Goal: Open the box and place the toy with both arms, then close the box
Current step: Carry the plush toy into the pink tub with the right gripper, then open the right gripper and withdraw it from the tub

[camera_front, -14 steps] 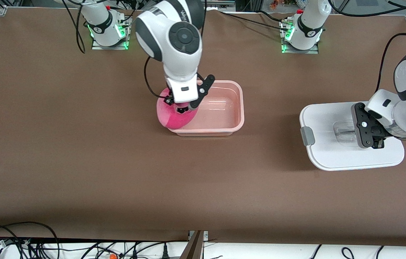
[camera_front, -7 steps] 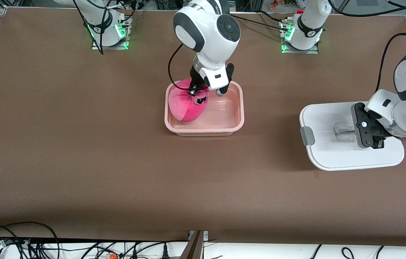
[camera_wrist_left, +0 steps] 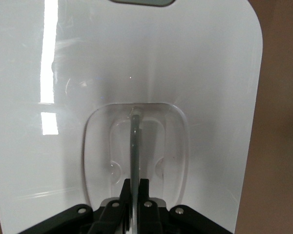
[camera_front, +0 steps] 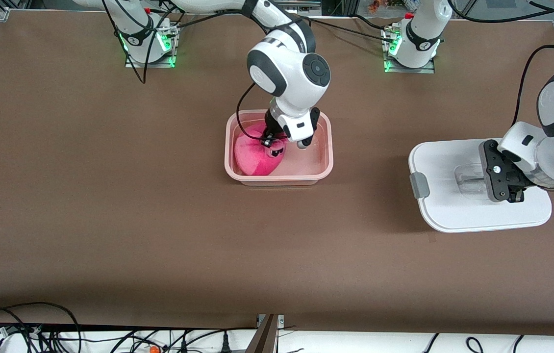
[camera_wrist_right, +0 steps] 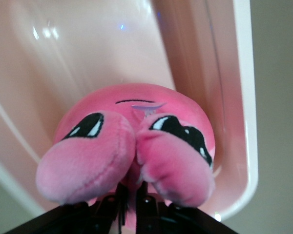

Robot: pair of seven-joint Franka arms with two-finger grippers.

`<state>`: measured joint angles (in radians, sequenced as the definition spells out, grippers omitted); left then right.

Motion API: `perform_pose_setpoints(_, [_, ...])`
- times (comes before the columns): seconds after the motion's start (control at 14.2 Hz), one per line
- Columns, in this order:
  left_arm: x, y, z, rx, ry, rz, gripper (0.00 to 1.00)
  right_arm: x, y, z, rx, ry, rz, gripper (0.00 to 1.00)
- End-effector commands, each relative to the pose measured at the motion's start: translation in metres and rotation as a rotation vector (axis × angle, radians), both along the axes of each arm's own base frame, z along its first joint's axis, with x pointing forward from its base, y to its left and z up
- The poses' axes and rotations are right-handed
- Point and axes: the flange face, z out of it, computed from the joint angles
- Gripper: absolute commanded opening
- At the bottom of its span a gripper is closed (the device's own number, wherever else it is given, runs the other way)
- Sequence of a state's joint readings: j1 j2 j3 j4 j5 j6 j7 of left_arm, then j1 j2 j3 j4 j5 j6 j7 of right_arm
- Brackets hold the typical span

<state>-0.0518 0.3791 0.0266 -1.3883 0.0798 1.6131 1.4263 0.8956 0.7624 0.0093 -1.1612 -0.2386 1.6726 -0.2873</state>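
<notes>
The open pink tub (camera_front: 326, 147) stands mid-table without its lid. My right gripper (camera_front: 272, 143) is shut on the hot-pink plush toy (camera_front: 252, 158) and holds it inside the tub, at the end nearer the right arm. In the right wrist view the toy (camera_wrist_right: 132, 141) hangs face out from the gripper (camera_wrist_right: 132, 195), over the tub's floor (camera_wrist_right: 88, 53). The white lid (camera_front: 443, 162) is at the left arm's end of the table. My left gripper (camera_front: 502, 185) is shut on the lid's clear handle (camera_wrist_left: 135, 141); the gripper (camera_wrist_left: 135, 187) pinches its thin bar over the lid (camera_wrist_left: 136, 63).
A grey clip (camera_front: 419, 185) sits on the lid's edge that faces the tub. Both arm bases (camera_front: 147, 37) (camera_front: 412, 44) stand at the table's edge farthest from the front camera. Cables lie along the nearest edge.
My right gripper has carried the toy from the tub's rim at the right arm's end over into the tub and lowered it. The left arm and the lid have not moved.
</notes>
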Motion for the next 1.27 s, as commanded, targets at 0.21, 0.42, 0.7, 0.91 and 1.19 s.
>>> perform_pose_setpoints(0.21, [-0.001,-0.001,0.008,-0.001,-0.001,-0.015,0.0,-0.027,0.061,-0.032,0.163,-0.163,-0.138,1.0])
perform_pose_setpoints(0.42, [-0.001,-0.001,0.007,-0.001,0.001,-0.017,0.0,-0.042,0.087,-0.022,0.304,-0.244,-0.312,1.0])
perform_pose_setpoints(0.7, [-0.001,-0.001,0.008,-0.001,-0.001,-0.018,0.0,-0.03,0.08,0.017,0.396,-0.227,-0.469,1.0])
perform_pose_setpoints(0.91, [-0.001,-0.007,0.007,-0.001,0.001,-0.026,0.0,0.033,0.023,0.077,0.429,-0.286,-0.609,1.0])
perform_pose_setpoints(1.19, [-0.002,-0.022,0.009,0.001,-0.004,-0.037,0.0,0.103,-0.082,0.141,0.394,-0.298,-0.824,1.0])
